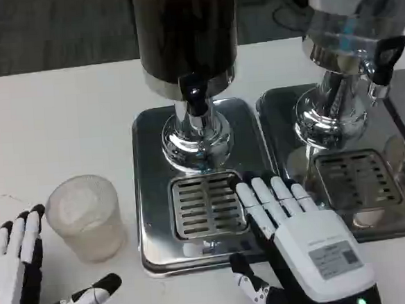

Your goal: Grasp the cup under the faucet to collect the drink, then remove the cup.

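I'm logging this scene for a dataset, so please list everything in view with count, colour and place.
cup: one, frosted translucent, upright on the white table left of the dispenser base, not under the faucet.
dark drink dispenser: one, dark tank on a chrome stand, centre.
faucet: one, black, at the tank's front above the drip grate.
drip grate: one, silver, slotted, in the centre steel base.
second dispenser: one, chrome with a black tap, right, on its own steel base with a grate.
table: one, white.
left hand: white and black, lower left, fingers apart, beside the cup, holding nothing.
right hand: white-backed, lower right, fingers stretched over the base by the grate, holding nothing.
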Motion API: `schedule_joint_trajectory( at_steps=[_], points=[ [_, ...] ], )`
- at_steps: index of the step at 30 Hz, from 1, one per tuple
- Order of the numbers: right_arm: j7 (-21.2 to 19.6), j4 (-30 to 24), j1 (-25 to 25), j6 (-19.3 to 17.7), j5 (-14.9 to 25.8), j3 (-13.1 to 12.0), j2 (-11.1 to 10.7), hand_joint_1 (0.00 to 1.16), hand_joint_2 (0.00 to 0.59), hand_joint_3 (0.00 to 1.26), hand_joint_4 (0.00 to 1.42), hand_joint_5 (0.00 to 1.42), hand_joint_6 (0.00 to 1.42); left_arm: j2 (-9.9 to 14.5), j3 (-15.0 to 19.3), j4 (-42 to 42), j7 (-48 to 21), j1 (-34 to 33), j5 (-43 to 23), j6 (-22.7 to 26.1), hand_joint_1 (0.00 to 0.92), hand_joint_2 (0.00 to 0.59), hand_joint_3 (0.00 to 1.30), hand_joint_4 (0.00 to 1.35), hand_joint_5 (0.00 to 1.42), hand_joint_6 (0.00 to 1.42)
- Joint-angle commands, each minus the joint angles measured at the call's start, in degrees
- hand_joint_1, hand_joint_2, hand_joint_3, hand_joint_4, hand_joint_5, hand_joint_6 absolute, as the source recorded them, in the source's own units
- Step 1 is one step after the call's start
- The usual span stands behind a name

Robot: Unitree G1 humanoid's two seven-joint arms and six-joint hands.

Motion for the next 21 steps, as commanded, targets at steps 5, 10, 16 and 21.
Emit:
schedule_joint_trajectory(
  at_steps=[5, 10, 16, 21],
  points=[
    [0.4, 0.1, -0.3, -0.1, 0.5, -0.2, 0.0, 0.42, 0.455, 0.00, 0.00, 0.00, 0.04, -0.1, 0.0, -0.5, 0.3, 0.3, -0.1, 0.4, 0.000, 0.028, 0.00, 0.00, 0.00, 0.00],
    [0.5, -0.1, -0.4, 0.0, 0.6, -0.2, -0.1, 0.42, 0.455, 0.00, 0.00, 0.00, 0.05, -0.1, 0.1, -0.6, 0.5, 0.4, -0.1, 0.3, 0.000, 0.029, 0.00, 0.00, 0.00, 0.00],
    [0.9, -0.4, -0.5, 0.2, 0.7, -0.4, -0.3, 0.42, 0.455, 0.00, 0.00, 0.00, 0.05, -0.6, 1.1, -1.4, 1.0, 0.2, -1.4, -0.3, 0.000, 0.030, 0.00, 0.00, 0.00, 0.00],
    [1.2, -0.5, -0.4, 0.4, 0.6, -0.3, 0.0, 0.42, 0.456, 0.00, 0.00, 0.00, 0.05, 0.1, 3.0, -1.0, 2.7, -0.8, -3.2, -2.6, 0.000, 0.020, 0.00, 0.00, 0.00, 0.00]
  ],
)
